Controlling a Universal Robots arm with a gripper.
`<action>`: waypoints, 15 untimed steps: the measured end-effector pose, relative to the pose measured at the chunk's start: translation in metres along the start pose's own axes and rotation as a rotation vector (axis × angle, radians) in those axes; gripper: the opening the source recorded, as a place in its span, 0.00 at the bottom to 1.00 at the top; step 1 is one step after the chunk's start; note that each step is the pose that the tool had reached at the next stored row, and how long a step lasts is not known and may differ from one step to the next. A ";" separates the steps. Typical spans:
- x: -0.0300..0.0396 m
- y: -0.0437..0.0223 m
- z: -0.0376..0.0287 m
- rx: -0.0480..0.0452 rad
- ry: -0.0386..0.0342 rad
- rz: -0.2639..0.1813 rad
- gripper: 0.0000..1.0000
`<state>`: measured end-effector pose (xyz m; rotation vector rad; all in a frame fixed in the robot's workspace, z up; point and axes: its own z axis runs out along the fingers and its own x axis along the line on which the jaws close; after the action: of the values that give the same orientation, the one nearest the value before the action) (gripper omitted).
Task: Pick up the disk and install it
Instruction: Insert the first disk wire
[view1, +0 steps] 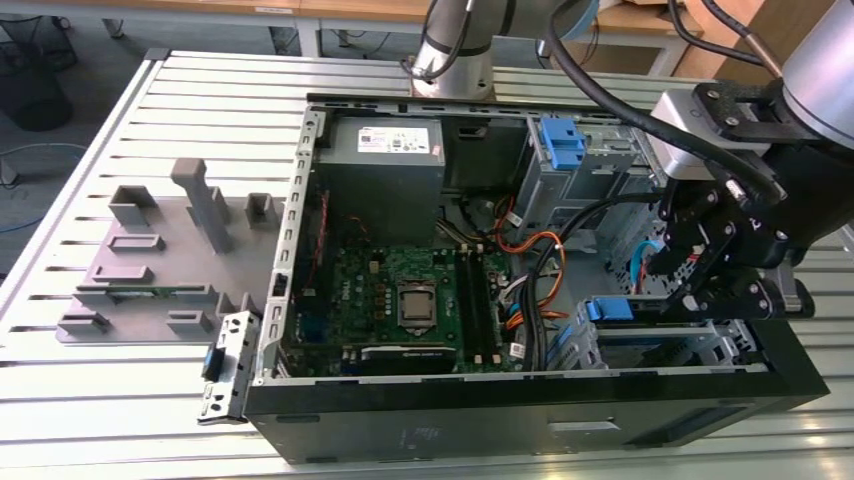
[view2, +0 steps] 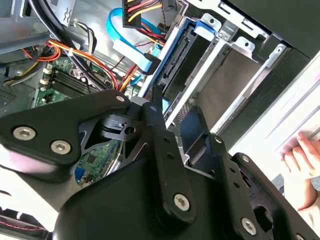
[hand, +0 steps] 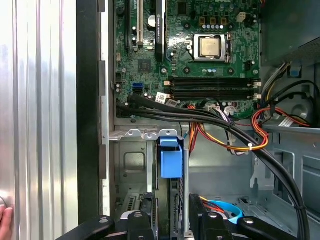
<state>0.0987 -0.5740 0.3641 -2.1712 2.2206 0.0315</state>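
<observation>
— Where is the disk?
— The disk (hand: 171, 162) stands on edge in the drive cage (hand: 125, 160), in a corner of the open computer case (view1: 534, 430), with its blue frame showing.
— And your jaws?
— They hang close over that cage, just above the disk. I cannot tell whether they are clenched on it or released.
— Anything else?
— A person's hand (view2: 300, 165) rests on the bench (view1: 107, 400).

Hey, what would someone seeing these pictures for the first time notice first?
An open black computer tower case lies on a slotted metal table, its green motherboard bare in the middle. At the exterior view's right, the black robot gripper hangs over a grey metal drive cage, where the disk, in its blue plastic carrier frame, sits between the rails.
</observation>
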 end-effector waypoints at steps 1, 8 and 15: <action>0.0000 0.0000 -0.0005 0.0000 -0.0001 0.000 0.42; -0.0001 -0.0001 -0.0021 0.0000 -0.0003 0.000 0.42; -0.0001 -0.0001 -0.0033 0.0000 -0.0002 0.000 0.42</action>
<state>0.0988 -0.5741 0.3674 -2.1712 2.2205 0.0318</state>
